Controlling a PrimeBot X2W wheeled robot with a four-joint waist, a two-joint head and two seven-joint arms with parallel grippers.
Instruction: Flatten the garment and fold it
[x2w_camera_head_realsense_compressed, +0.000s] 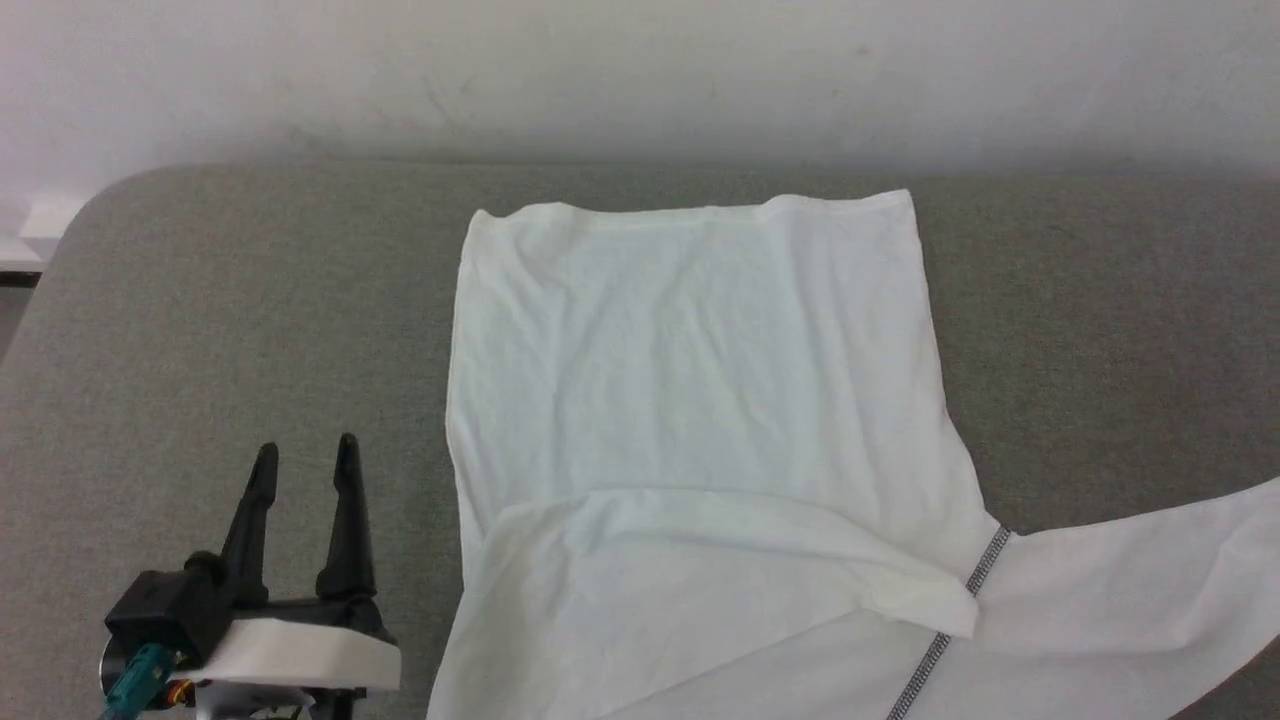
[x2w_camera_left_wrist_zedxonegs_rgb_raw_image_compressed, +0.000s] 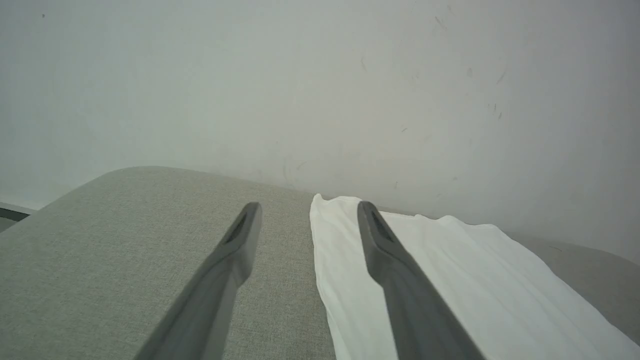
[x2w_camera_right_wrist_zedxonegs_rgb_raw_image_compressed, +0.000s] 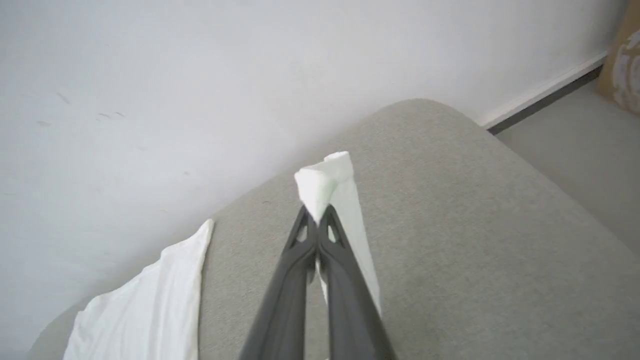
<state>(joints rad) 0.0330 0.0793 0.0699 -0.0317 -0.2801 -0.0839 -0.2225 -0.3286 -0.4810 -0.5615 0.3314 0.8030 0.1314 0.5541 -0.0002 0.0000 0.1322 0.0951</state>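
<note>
"Right, what do your grippers have?"

"Your left gripper (x2w_camera_head_realsense_compressed: 307, 447) is spread wide and empty over the grey padded surface (x2w_camera_head_realsense_compressed: 250, 300), just left of the garment (x2w_camera_head_realsense_compressed: 700, 380). Your right gripper (x2w_camera_right_wrist_zedxonegs_rgb_raw_image_compressed: 316, 216) is pressed together, pinching a bunched end of its white fabric."

"And around them?"

"The garment lies mid-surface near the wall (x2w_camera_head_realsense_compressed: 640, 70), with its near part folded over. A grey zigzag seam (x2w_camera_head_realsense_compressed: 985, 560) crosses toward the sleeve (x2w_camera_head_realsense_compressed: 1130, 590)."

"Anything unclear?"

"The sleeve and near hem are cut off at the head view's edges. A brown object (x2w_camera_right_wrist_zedxonegs_rgb_raw_image_compressed: 625, 55) is too cropped to name."
</note>
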